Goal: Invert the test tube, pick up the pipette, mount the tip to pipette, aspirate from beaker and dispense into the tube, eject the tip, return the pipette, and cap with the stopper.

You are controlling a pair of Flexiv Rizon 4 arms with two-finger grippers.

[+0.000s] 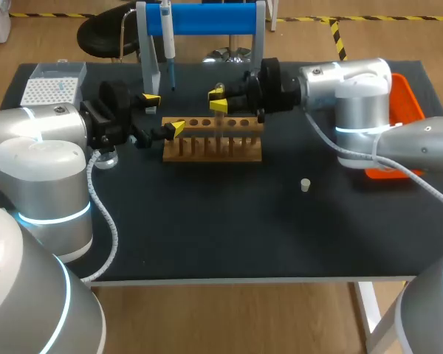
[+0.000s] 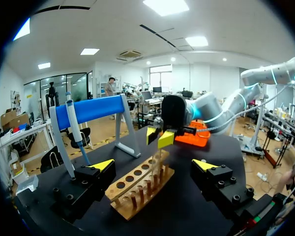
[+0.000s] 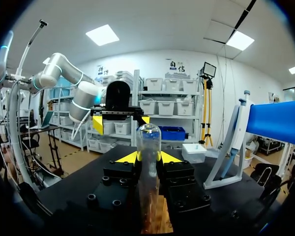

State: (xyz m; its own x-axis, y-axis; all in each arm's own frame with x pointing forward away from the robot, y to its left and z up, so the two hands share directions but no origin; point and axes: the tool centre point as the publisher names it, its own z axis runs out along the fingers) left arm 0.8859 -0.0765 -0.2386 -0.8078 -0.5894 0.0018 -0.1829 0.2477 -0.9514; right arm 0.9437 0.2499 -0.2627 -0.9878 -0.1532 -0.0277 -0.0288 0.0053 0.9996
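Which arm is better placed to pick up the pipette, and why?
Left. The left gripper is open by the left end of the rack, close to the pipette hanging on the blue stand; the right gripper is shut on the test tube over the rack.

Table top (image 1: 229, 236) is black, matte and rectangular. Thin pale front edge (image 1: 244, 281). White metal leg (image 1: 371, 313) under the front right corner. Both wrist views show the same dark surface, with a faint sheen.
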